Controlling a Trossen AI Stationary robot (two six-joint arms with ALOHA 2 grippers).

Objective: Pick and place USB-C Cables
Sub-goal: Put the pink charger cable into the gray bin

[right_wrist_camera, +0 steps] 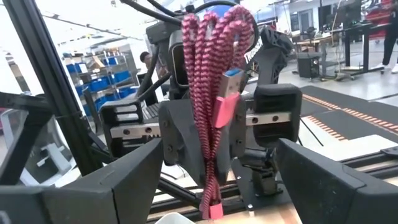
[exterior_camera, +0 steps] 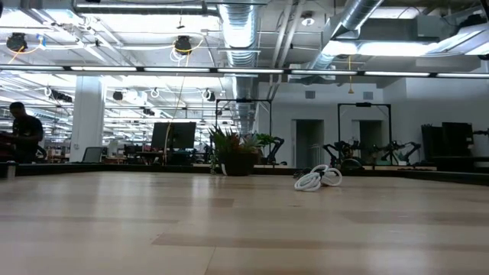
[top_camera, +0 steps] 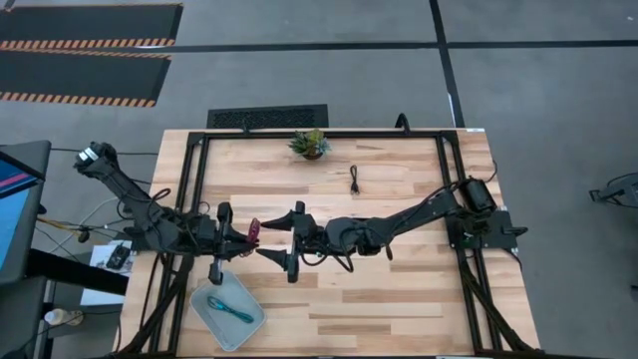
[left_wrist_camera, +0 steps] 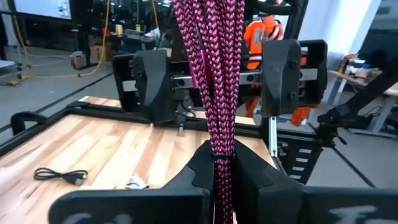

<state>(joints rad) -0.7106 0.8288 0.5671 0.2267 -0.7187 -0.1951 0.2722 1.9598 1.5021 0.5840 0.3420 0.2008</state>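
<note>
centre: both arms [top_camera: 299, 239] crowd | right: bare table [top_camera: 419, 299]

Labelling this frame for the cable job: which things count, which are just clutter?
Job: pink-and-dark-red braided cable, clamped in the left gripper; teal cable in the grey plastic tray; thin black cable; white coiled cable; right gripper, open.
Lying about: small potted green plant.

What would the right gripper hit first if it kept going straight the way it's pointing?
Probably the dark red cable hanging from the left gripper: it sits just ahead of the open right gripper, though the gap is hard to judge.
</note>
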